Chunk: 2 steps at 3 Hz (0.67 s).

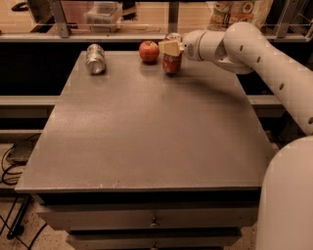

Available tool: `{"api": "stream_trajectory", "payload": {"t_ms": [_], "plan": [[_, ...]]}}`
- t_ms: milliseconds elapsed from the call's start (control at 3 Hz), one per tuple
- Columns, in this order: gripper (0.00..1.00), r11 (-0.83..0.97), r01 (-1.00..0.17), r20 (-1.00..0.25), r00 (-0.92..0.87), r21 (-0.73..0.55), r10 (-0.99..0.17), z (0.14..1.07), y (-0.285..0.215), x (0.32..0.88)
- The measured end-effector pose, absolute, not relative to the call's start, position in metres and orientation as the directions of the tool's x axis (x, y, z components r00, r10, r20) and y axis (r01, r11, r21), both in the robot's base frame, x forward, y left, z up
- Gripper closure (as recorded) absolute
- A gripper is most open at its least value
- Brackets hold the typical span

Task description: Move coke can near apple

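The red coke can (171, 62) stands upright at the far edge of the grey table (146, 132), just right of the red apple (149, 51), with a small gap between them. My gripper (171, 48) reaches in from the right on the white arm and is shut on the coke can near its top. The can's base looks to be at or just above the table surface.
A plain silver can (95, 58) lies on its side at the far left of the table. Behind the table runs a shelf with a rail, a clear container (102, 12) and a bag (234, 12). My white arm spans the right side.
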<state>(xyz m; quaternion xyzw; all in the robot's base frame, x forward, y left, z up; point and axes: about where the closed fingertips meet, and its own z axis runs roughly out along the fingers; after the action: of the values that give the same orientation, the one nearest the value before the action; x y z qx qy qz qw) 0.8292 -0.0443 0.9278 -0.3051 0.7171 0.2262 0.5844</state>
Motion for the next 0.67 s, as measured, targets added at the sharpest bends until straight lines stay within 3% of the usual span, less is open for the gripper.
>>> {"api": "stream_trajectory", "payload": {"t_ms": [667], "plan": [[0.59,0.682,-0.731,-0.977,-0.138,-0.012,-0.165,0.9248,-0.0306,0.8344]]}}
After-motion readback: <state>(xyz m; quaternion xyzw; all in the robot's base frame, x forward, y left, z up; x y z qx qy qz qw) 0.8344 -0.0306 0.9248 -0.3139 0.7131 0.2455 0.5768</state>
